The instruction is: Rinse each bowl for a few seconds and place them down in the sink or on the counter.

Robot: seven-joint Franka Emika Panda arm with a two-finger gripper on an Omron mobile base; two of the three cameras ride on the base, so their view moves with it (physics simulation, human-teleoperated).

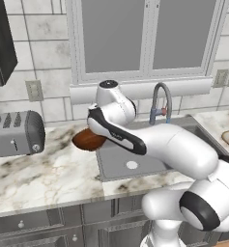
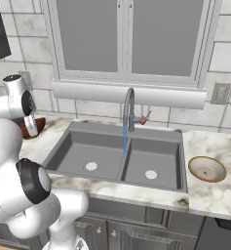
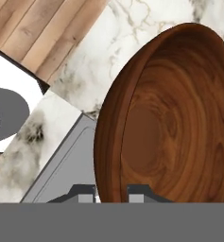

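Between our gripper's (image 3: 111,191) two dark finger tips we see the rim of the deep reddish-brown wooden bowl (image 3: 165,123), the jaws drawn narrow and pinching that rim, one tip inside the wall and one outside. Its grain runs in dark and lighter rings around a flat round bottom, and the hand view looks straight into its hollow, the bowl tipped up on edge before the camera. From the left base view we find the same bowl (image 1: 88,139) at the arm's end, above the white marble counter with grey and brown veining (image 1: 34,173) just left of the matte grey double-basin sink (image 1: 121,164); whether it touches the marble we cannot tell. We count two bowls: this one and a shallower pale beige-tan bowl (image 2: 206,169), which sits upright on the counter right of the sink, well apart from the gripper. We count two basins, each with one round drain, and one curved grey gooseneck faucet (image 2: 129,110). The right base view shows a thin blue stream of water (image 2: 125,139) falling from the spout, and both basins in full. The left base view alone shows a silver toaster (image 1: 14,132) on the counter at far left.
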